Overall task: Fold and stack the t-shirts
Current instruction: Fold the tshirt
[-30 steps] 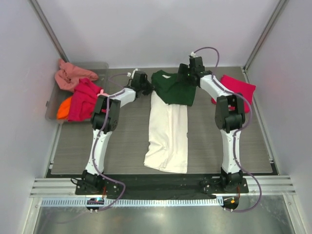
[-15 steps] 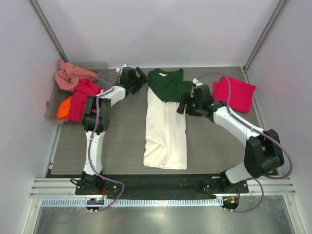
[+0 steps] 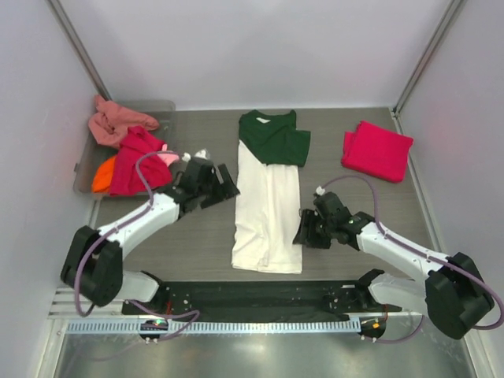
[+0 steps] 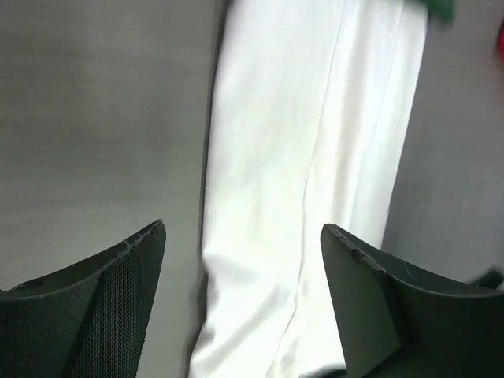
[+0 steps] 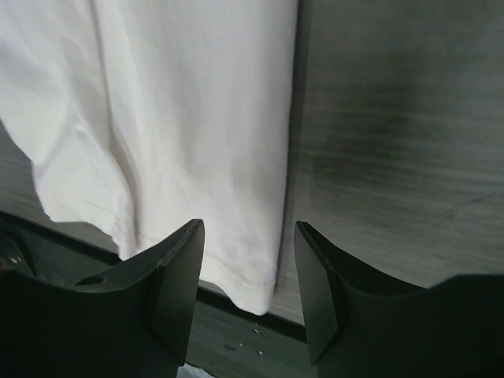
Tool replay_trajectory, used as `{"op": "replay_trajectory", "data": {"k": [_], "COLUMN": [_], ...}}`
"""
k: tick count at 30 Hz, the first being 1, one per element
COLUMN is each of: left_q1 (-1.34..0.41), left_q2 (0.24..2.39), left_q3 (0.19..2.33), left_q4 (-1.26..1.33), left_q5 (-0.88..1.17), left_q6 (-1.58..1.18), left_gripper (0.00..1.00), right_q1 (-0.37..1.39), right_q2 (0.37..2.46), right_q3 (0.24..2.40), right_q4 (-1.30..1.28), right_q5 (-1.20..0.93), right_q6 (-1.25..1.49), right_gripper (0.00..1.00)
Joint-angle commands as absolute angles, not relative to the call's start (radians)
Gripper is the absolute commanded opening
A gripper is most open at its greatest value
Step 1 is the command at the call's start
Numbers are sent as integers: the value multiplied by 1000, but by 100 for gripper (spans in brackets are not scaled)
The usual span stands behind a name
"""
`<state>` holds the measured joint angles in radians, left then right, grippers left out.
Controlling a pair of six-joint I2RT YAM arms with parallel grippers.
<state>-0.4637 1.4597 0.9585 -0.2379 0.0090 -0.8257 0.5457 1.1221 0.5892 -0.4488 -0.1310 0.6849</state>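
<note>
Where the left gripper (image 4: 242, 230) hovers, the t-shirt (image 4: 315, 118) blurs.

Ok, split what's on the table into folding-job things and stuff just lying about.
Job: white and green shirt; folded crimson shirt; salmon shirt, magenta shirt and orange shirt, unfolded.
Lying about: grey tray holding those three; black strip at the near edge.

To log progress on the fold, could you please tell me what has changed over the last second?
The left gripper drew back from the green top of the shirt to its left edge, and the right gripper to its lower right edge. Both are open and empty. The shirt's green top now lies flatter. The crimson shirt and the pile in the tray stayed put.
</note>
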Motion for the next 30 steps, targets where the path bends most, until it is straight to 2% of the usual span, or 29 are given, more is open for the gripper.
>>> {"op": "replay_trajectory", "data": {"k": [1,5,9,14,16,17,20,21,22,27,29,30], "left_q1": [-570,-716,-898,-994,-997,-1000,-1003,-1003,-1005,-1011,-1011,-1012], "left_q2": [1309,1189,1105,1058,1068,1075,1084,1092,1094,1107,1115,1120], "left_q3": [775,617,517,428,414,411,400,399,397,380,379,379], "left_q4": [-316,-339,-342,-307,-296,-290,-258,-249,-247,-226,-215,-213], "left_q5": [-29,-49,-128,-169,-164,-161,-144,-138,-127,-110,-104,-100], "left_q6": [-837,-937,-1075,-1184,-1189,-1189,-1195,-1198,-1201,-1212,-1212,-1216], "left_gripper": [80,74,63,57,55,53,50,49,47,33,21,12], "right_q1": [601,655,680,713,718,721,724,726,727,729,729,729], "right_q2": [1036,948,904,874,871,874,887,893,894,876,867,864], "right_q3": [488,411,332,302,298,296,293,290,290,304,324,333], "right_q4": [-433,-457,-427,-405,-406,-408,-408,-408,-411,-449,-471,-482], "right_q5": [-181,-149,-167,-184,-187,-195,-216,-218,-219,-212,-213,-212], "right_q6": [816,880,916,953,954,954,951,948,945,933,928,925], "right_gripper": [55,54,45,41,37,33,15,3,1,1,1,1]}}
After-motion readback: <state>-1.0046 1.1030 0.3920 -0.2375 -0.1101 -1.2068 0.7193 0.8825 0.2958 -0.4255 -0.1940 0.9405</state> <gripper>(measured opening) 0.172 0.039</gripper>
